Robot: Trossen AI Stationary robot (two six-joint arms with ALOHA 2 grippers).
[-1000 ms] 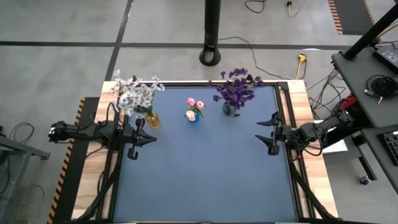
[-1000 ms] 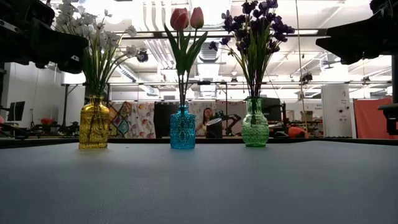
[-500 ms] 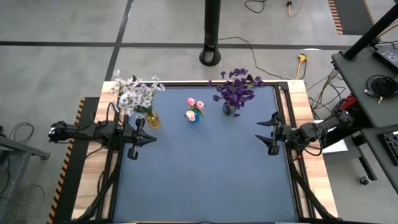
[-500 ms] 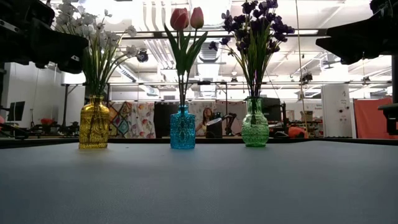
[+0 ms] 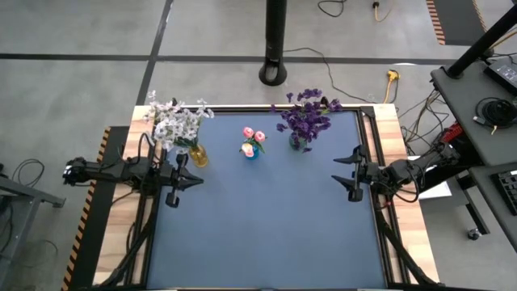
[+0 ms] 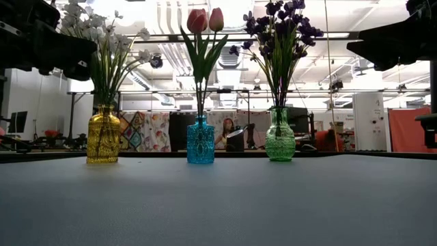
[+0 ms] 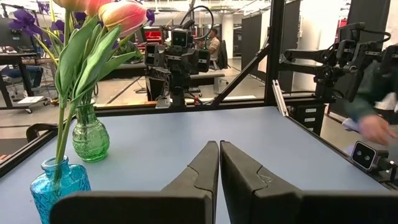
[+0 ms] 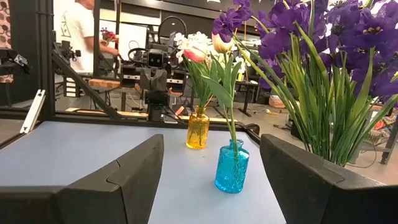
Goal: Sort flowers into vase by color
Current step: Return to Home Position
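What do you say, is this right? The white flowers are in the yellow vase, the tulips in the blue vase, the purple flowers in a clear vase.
Not the last part: the low view shows the purple flowers in a green vase, not a clear one. The white flowers in the yellow vase and tulips in the blue vase are right.

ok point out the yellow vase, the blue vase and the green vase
yellow vase [image 6: 104, 140], low view, middle of its glass body
blue vase [image 6: 200, 143], low view, middle of its glass body
green vase [image 6: 280, 141], low view, its round belly
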